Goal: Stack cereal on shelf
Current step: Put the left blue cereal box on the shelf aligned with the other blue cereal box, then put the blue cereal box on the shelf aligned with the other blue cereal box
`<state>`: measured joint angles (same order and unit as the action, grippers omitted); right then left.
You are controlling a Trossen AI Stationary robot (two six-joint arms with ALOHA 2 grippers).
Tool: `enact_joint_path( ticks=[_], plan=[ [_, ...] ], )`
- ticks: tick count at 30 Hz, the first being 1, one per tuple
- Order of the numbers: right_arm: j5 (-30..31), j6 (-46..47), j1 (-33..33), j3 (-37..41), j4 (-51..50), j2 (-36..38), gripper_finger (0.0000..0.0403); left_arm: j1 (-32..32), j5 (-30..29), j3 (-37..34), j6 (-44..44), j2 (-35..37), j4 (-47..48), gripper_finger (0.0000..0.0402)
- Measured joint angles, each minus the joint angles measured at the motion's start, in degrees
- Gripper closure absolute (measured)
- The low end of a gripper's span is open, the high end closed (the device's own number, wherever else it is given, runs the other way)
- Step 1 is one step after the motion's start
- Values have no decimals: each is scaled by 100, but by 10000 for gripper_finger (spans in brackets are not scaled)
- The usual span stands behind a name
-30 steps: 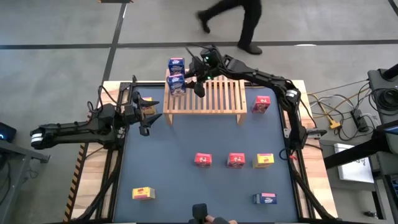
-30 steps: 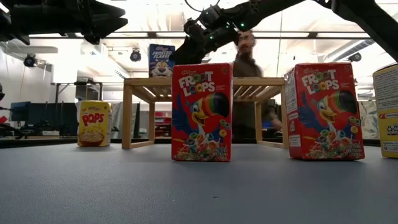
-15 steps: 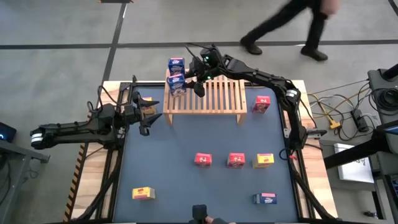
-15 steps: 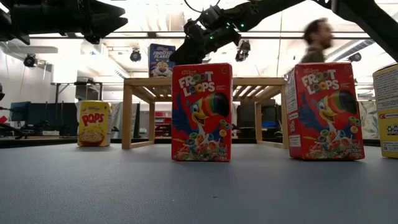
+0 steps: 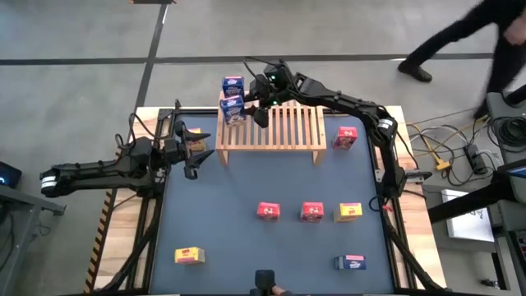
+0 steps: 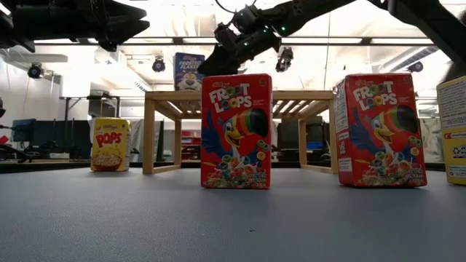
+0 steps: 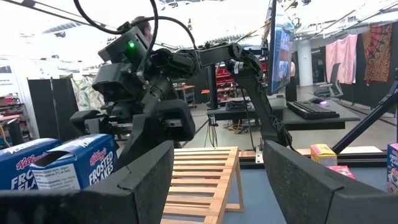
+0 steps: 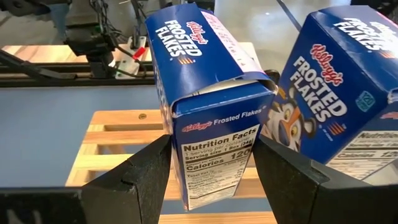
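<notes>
Setting the blue box squarely on the shelf beside its twin means the right gripper, fingers clamped on its sides, lowers it level before letting go, while the left gripper waits open at the table's left edge.

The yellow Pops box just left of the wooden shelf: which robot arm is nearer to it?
The left. The left gripper hovers right beside the yellow Pops box, open and empty. The right gripper is over the shelf, around a Frosted Flakes box.
</notes>
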<state>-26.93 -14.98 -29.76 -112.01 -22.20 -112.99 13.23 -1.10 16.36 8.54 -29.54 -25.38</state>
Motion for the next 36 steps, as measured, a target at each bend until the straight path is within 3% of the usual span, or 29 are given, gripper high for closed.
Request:
enact_joint_path(
  ticks=[25, 36],
  plan=[
    [1, 64, 13, -2, -227, 90, 188, 0, 1, 0, 2, -1, 5, 171],
    [211, -87, 13, -9, -1189, 689, 167, -2, 0, 0, 2, -2, 10, 171]
  ],
)
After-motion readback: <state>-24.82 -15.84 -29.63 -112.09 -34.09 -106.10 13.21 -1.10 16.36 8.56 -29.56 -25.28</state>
